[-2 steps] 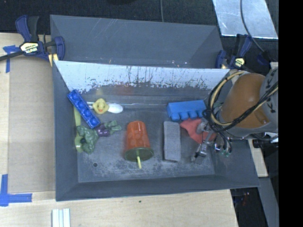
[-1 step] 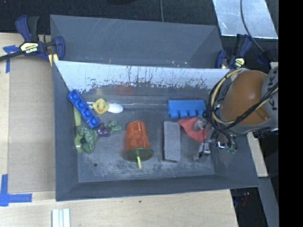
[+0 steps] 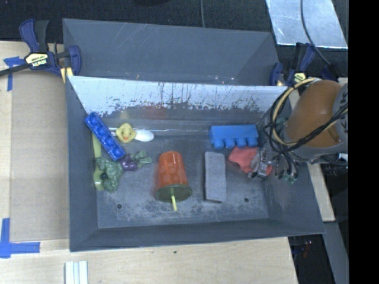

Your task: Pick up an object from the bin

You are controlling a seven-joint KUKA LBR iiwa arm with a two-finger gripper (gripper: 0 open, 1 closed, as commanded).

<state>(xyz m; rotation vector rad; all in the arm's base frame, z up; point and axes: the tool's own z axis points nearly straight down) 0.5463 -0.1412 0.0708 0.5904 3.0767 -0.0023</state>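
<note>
- The bin is grey metal with sloped walls. Its loose contents are spread across the floor rather than heaped.
- The arm enters from the right. Its orange wrist cover and a bundle of dark cables hang over the bin's right wall.
- The claw is low at the right end of the floor, partly masked by the cables and wrist hardware. I cannot tell whether it stands apart or together.
- The item nearest the claw is a red, crumpled soft lump at the right end of the floor, just beside the claw on its left. Contact between the two cannot be confirmed, and nothing is seen clamped in the claw.
- A blue studded block lies directly behind the red lump, touching or all but touching it.
- A grey rectangular block lies flat, left of the red lump and near it.
- An orange-red cup lies on its side at mid-floor, with a yellow stick projecting from its wide end.
- At the left end are a long blue studded strip set diagonally, a small yellow toy with a white piece beside it, and a green figure with a purple part.
- These left-end items are well apart from the claw.
</note>
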